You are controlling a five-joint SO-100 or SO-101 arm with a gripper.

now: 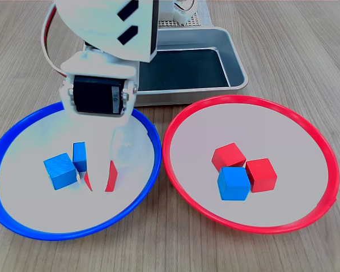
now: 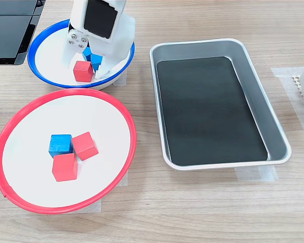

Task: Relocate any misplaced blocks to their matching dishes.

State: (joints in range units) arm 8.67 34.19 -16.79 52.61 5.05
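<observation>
In both exterior views my gripper reaches down into the blue-rimmed dish. Its jaws stand on either side of a red cube that rests on the dish. In the second exterior view a small gap shows between that cube and the jaw on the right. Two blue cubes lie just beside it. The red-rimmed dish holds a blue cube touching two red cubes.
A rectangular grey metal tray with a black mat stands behind the dishes in the first exterior view, on the second exterior view's right. A dark flat object lies at the second exterior view's top left. Everything rests on a wooden tabletop.
</observation>
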